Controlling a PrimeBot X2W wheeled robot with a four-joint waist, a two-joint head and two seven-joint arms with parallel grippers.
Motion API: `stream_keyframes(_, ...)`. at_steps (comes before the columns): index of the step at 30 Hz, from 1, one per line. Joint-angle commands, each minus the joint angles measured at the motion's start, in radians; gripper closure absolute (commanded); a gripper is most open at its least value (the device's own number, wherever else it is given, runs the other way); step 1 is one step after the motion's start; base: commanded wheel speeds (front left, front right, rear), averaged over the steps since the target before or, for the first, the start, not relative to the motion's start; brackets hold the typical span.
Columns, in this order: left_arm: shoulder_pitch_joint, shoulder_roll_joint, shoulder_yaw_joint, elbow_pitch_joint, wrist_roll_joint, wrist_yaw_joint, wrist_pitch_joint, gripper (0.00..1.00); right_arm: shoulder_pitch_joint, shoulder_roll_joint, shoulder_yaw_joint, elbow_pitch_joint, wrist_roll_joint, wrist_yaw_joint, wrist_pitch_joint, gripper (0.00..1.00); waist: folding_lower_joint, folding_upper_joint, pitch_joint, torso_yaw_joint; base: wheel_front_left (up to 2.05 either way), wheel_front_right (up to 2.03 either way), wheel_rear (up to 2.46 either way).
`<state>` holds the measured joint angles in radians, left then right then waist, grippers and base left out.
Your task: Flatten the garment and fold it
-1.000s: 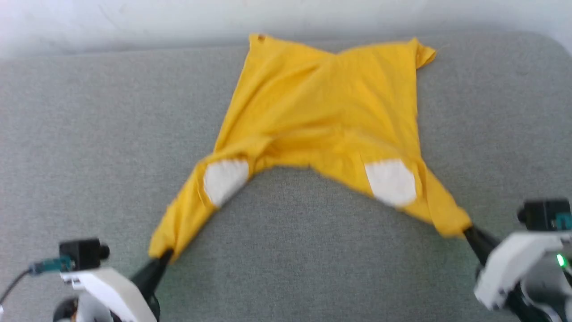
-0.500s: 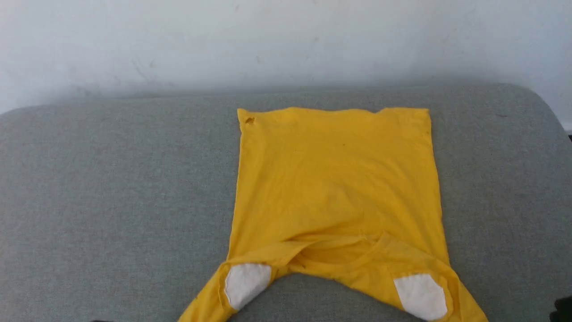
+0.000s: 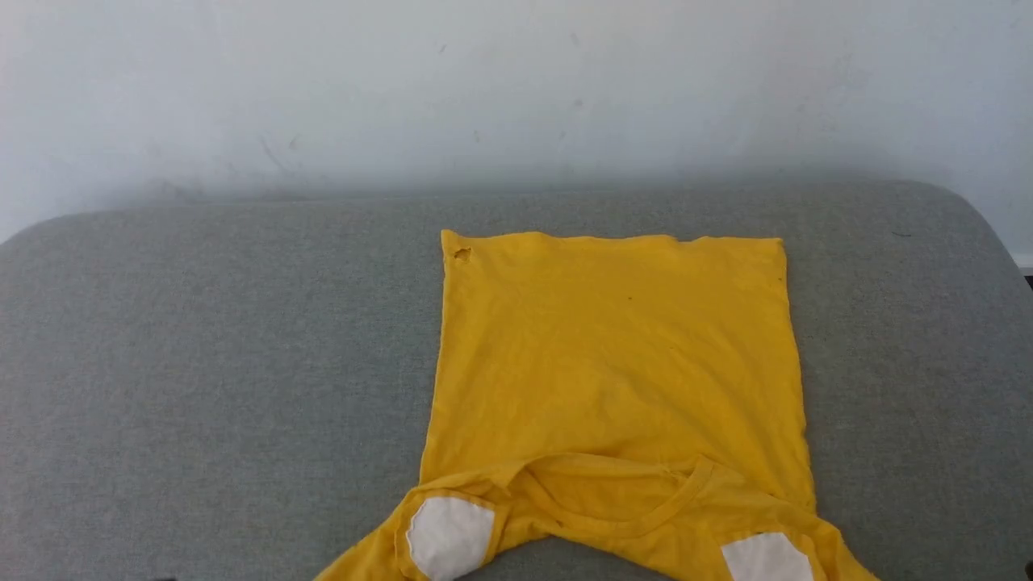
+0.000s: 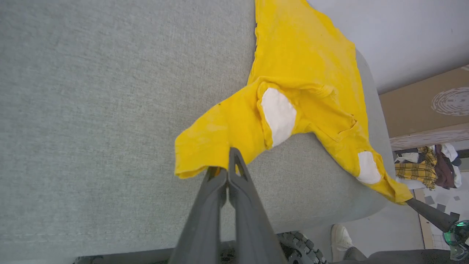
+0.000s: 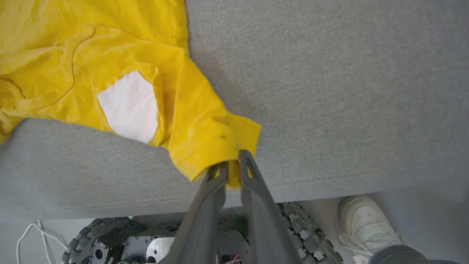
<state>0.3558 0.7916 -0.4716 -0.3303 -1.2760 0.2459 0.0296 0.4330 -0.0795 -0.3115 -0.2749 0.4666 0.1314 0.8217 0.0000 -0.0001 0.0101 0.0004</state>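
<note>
The garment [image 3: 621,363], a bright yellow T-shirt, lies back-up and flat on the grey cushion [image 3: 202,363]. Its straight hem is at the far side, its collar and two white sleeve patches at the near edge. In the left wrist view my left gripper [image 4: 224,172] is shut on the end of one sleeve of the garment [image 4: 304,73], held just above the cushion. In the right wrist view my right gripper [image 5: 233,170] pinches the other sleeve's cuff of the garment [image 5: 91,44], with yellow cloth between its fingers. That right gripper [image 4: 410,201] also appears far right in the left wrist view.
A pale wall [image 3: 484,81] rises behind the cushion. Below the cushion's near edge are my wheeled base [image 5: 110,238] and a person's white shoe [image 5: 366,220]. A cardboard box [image 4: 421,106] and a pile of clothes [image 4: 428,165] stand off to the side.
The head camera has tilted up, so both grippers have left its view. The garment's body, bunched and pulled taut a second ago, now lies spread flat with a straight hem.
</note>
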Motion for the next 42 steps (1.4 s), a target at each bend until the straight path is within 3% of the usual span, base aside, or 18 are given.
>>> stream_keyframes(1,-0.026,-0.009,0.005,-0.010,0.020,-0.013,-0.014,1.00,-0.018,0.008,0.006,0.002,-0.007,-0.001,-0.016,0.00,0.0000,0.0001,-0.001,0.001,0.00,0.00,0.00)
stream_keyframes(9,-0.127,-0.065,0.022,-0.046,0.101,-0.060,-0.115,1.00,-0.203,-0.048,0.035,-0.055,-0.106,-0.001,-0.228,0.00,0.0000,0.0001,0.061,-0.014,0.00,0.00,0.00)
stream_keyframes(14,-0.176,-0.060,0.032,-0.066,0.136,-0.091,-0.139,1.00,-0.418,-0.078,0.066,-0.043,-0.181,-0.001,-0.320,0.00,0.0000,0.0001,0.158,-0.024,0.00,0.00,0.00)
stream_keyframes(25,-0.319,-0.058,0.018,-0.087,0.177,-0.154,-0.105,1.00,-0.880,-0.070,0.103,0.235,-0.303,-0.001,-0.269,0.00,0.0000,0.0001,0.367,0.005,0.00,0.00,0.00)
stream_keyframes(30,-0.367,-0.066,0.008,-0.069,0.185,-0.173,-0.092,1.00,-0.983,-0.081,0.083,0.347,-0.332,-0.001,-0.255,0.00,0.0000,0.0001,0.446,0.031,0.00,0.00,0.00)
stream_keyframes(42,-0.475,-0.095,-0.017,-0.016,0.203,-0.231,-0.074,1.00,-1.136,-0.087,0.051,0.486,-0.397,-0.001,-0.267,0.00,0.0000,0.0001,0.578,0.077,0.00,0.00,0.00)
